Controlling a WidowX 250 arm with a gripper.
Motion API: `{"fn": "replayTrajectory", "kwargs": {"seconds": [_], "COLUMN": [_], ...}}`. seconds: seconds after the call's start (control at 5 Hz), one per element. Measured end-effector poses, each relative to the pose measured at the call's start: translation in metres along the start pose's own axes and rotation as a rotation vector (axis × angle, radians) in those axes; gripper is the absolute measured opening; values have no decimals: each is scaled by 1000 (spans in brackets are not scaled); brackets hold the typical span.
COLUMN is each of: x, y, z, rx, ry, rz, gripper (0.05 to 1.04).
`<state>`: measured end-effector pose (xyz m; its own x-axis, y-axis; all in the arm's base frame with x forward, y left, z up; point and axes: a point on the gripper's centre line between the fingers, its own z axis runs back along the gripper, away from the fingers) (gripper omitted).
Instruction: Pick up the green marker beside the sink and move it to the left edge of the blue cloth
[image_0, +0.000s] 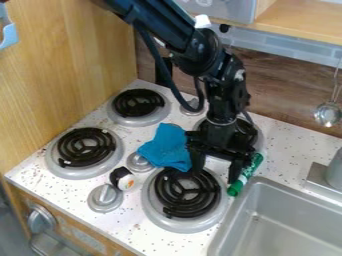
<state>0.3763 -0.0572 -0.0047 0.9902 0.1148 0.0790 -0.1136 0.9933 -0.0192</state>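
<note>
Marker (246, 171), green and white, lies at 3 o'clock from the black gripper (215, 175), whose fingers stand parted and released, grasping nothing. Its long axis runs from 7 o'clock to 1 o'clock; I can't tell which end is the tip. It probably sits steady because the flat strip between the burner (175, 201) and the sink (234, 215) supports it. At 10 o'clock a blue cloth (165, 147) lies bunched near the gripper, its folds probably there because it's limp and unspread.
</note>
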Motion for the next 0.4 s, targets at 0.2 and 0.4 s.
{"fn": "replayTrajectory", "kwargs": {"seconds": [0.2,0.4], "x": [1,0], "y": [-12,-13], "z": [0,-1], "rx": [-11,-19], "ry": [-26,-36], "rz": [-43,-52], "gripper": [1005,1005]}}
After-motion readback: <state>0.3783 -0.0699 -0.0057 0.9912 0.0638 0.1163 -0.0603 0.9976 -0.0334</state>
